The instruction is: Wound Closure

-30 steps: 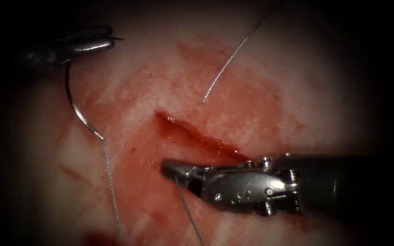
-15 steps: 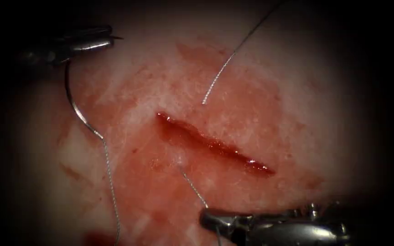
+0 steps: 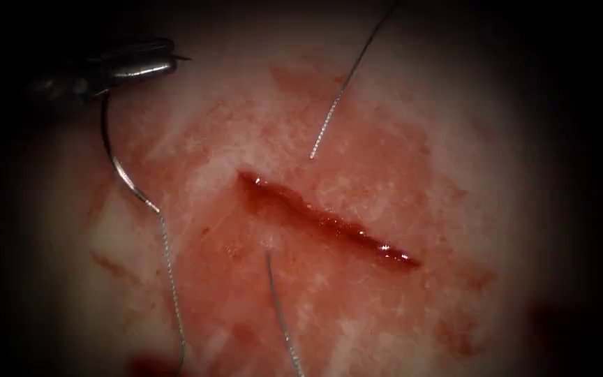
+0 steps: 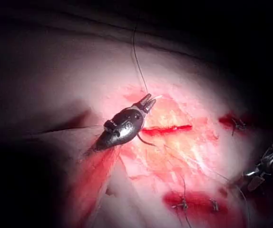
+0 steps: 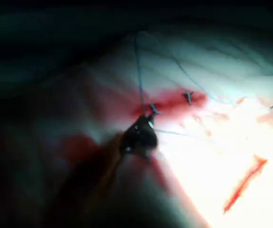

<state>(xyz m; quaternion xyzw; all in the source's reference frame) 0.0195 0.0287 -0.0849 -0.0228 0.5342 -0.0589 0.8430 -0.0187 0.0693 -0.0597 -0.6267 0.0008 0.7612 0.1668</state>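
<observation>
At the upper left of the endoscope view my left tool (image 3: 167, 60) is shut on the curved needle (image 3: 114, 164) close to its point. The needle hangs free of the tissue (image 3: 357, 174), left of the cut (image 3: 322, 220). From its rear end thread (image 3: 169, 279) runs downward. A second strand (image 3: 280, 314) leaves the tissue just left of the cut and lies slack. A third strand (image 3: 343, 87) ends above the cut. The left wrist view shows my left tool (image 4: 147, 101) above the cut (image 4: 167, 128) and my right tool (image 4: 265, 166) far off. My right tool (image 5: 151, 111) appears blurred beside a thread (image 5: 139, 71).
Red fluid (image 3: 259, 202) stains the tissue around the cut. Other cuts with stitches lie nearby on the tissue (image 4: 193, 202), (image 4: 232, 122), and one stitched cut (image 5: 186, 99) sits close to my right tool.
My right tool has drawn back from beside the cut toward the lower right and left the endoscope view. The strand it pulled taut now lies slack. The left tool and needle stayed still.
</observation>
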